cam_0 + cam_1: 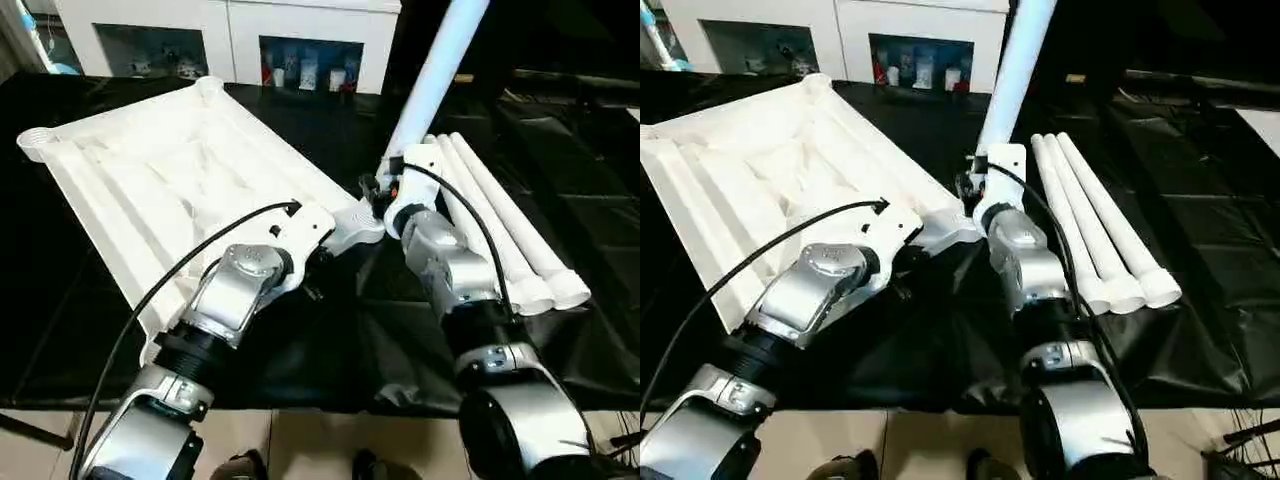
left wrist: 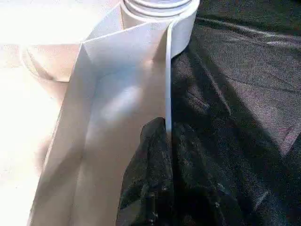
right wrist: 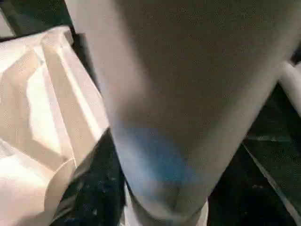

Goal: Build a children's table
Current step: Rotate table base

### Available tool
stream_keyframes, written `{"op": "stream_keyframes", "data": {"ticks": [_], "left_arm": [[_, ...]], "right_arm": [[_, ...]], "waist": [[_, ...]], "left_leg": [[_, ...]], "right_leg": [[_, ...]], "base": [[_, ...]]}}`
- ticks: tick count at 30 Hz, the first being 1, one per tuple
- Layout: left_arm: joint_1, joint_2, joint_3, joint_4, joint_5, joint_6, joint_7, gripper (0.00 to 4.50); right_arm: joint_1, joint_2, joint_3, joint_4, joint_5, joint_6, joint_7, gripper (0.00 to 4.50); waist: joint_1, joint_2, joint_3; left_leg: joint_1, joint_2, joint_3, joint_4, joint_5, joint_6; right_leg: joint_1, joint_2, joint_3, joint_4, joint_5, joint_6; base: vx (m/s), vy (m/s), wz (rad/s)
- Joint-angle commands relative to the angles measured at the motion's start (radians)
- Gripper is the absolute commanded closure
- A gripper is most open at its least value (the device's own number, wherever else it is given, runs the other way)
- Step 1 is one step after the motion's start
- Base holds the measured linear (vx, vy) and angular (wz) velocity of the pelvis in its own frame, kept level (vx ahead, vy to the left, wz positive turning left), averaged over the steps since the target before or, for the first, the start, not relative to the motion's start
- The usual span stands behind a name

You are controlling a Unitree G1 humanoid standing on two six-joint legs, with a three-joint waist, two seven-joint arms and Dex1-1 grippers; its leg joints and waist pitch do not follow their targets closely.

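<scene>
Left eye view: large white plastic rectangular table top (image 1: 170,180) lies ribbed underside up on black sheet-covered surface (image 1: 600,240), rounded sockets at its corners. Left gripper (image 1: 335,232) sits at the top's near-right corner, by the corner socket (image 1: 362,218). One long tapered white round leg (image 1: 430,70) stands nearly upright, tilted a little, its lower end at that socket; right gripper (image 1: 392,190) is at its base. Three more white legs (image 1: 500,225) lie side by side on the sheet, just right of the right arm. White glass-door cabinet (image 1: 230,40) behind.

Right eye view: same layout; upright leg (image 1: 1015,70) rises near the corner, three spare legs (image 1: 1095,220) flat beside it.

Left wrist view: black fingers (image 2: 150,183) closed on the thin white rim wall of the table top (image 2: 117,103), one each side; round socket (image 2: 160,14) just beyond with no leg end seated in it.

Right wrist view: the leg (image 3: 188,94) close up, its end near the socket; table top (image 3: 42,103) beside. The right jaws are nearly closed.
</scene>
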Motion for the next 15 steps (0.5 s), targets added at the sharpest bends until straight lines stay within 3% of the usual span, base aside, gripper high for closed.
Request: {"op": "stream_keyframes", "data": {"ticks": [1,3,8,15], "left_arm": [[0.005,-0.009,-0.016,0.033,0.012,-0.006,0.006,4.50],[0.005,-0.009,-0.016,0.034,0.011,-0.008,0.005,4.50],[0.001,-0.007,-0.016,0.042,0.007,-0.016,0.002,4.50],[-0.005,0.001,-0.016,0.048,0.009,-0.029,-0.010,4.50]], "right_arm": [[0.041,0.028,0.011,0.097,0.020,0.056,0.041,1.85],[0.037,0.026,0.010,0.096,0.018,0.054,0.046,1.62],[0.014,0.011,0.010,0.092,0.012,0.038,0.074,1.25],[0.004,-0.012,0.029,0.062,0.005,0.001,0.127,0.66]], "waist": [[-0.012,0.006,-0.024],[-0.012,0.004,-0.028],[-0.010,0.005,-0.022],[-0.002,0.009,-0.024]], "left_leg": [[0.038,0.077,-0.059,-0.087,-0.591,-0.029],[0.029,0.079,-0.060,-0.089,-0.560,-0.031],[0.026,0.080,-0.051,-0.087,-0.522,-0.022],[0.018,0.085,-0.034,-0.079,-0.376,0.004]], "right_leg": [[-0.017,-0.074,0.030,-0.084,-0.623,-0.055],[-0.008,-0.074,0.029,-0.075,-0.576,-0.069],[-0.010,-0.075,0.032,-0.074,-0.549,-0.096],[-0.001,-0.078,0.040,-0.058,-0.387,-0.168]], "base": [[0.000,0.000,0.00],[0.000,0.000,0.00],[0.000,0.000,0.00],[0.000,0.000,0.00]]}}
